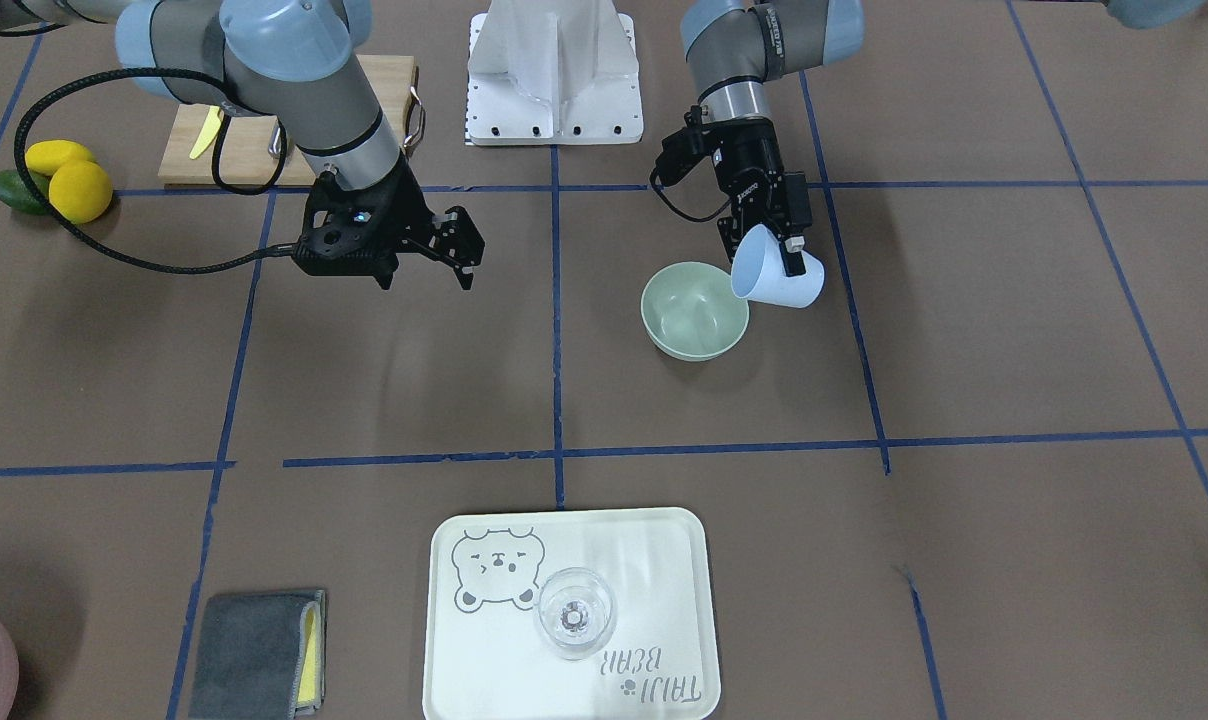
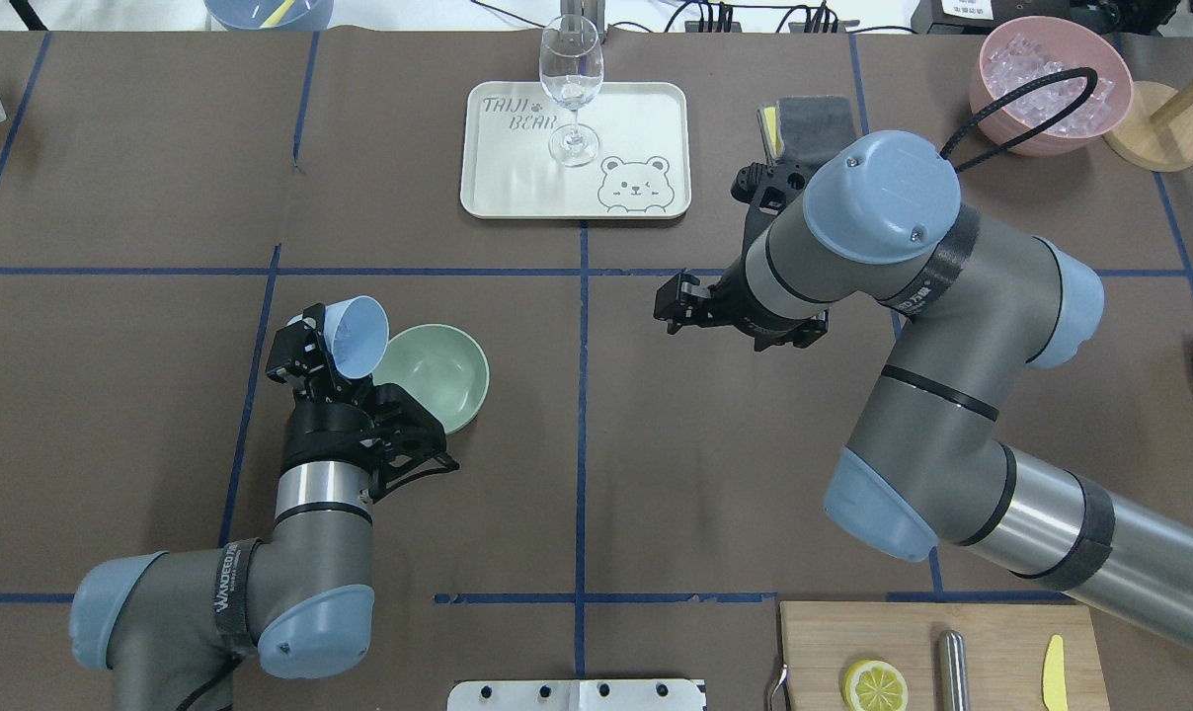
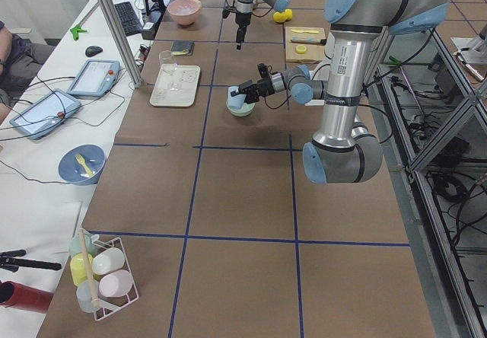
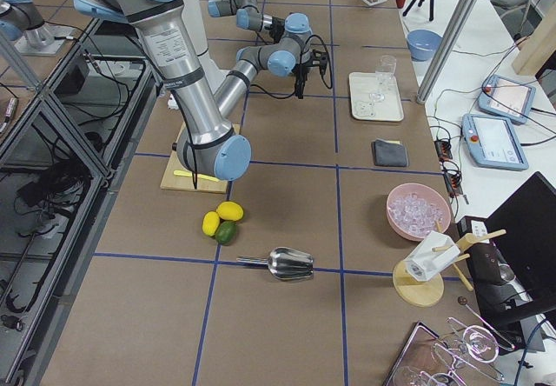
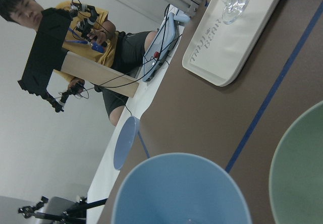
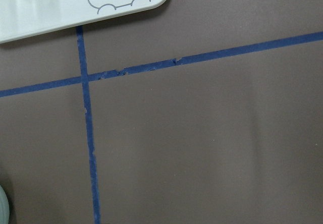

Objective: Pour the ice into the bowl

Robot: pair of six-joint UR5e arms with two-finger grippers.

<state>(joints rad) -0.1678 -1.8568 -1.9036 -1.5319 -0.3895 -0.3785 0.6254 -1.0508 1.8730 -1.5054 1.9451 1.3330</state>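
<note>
Gripping a light blue cup point(image 2: 356, 336) with its fingers around the outside of its body, the left gripper point(image 1: 764, 250) holds it tipped well over, mouth turned toward the bowl point(image 2: 438, 370) and lip above the bowl's rim on the robot's left side. No cubes can be made out inside the cup in the overhead or left wrist views. The bowl's inside reads as bare green apart from a pale patch that may be glare or clear ice; which cannot be told. Further across, the right gripper point(image 1: 467, 258) hangs over bare table, fingers spread, carrying nothing. Beyond it sits a tray point(image 2: 517, 188) with a wine glass point(image 2: 571, 74). The only ice point(image 2: 1046, 74) plainly visible lies in the pink container point(image 2: 996, 123) at the far edge, well apart from the bowl. Judgement: pouring posture reached, delivery into the bowl unconfirmed
</note>
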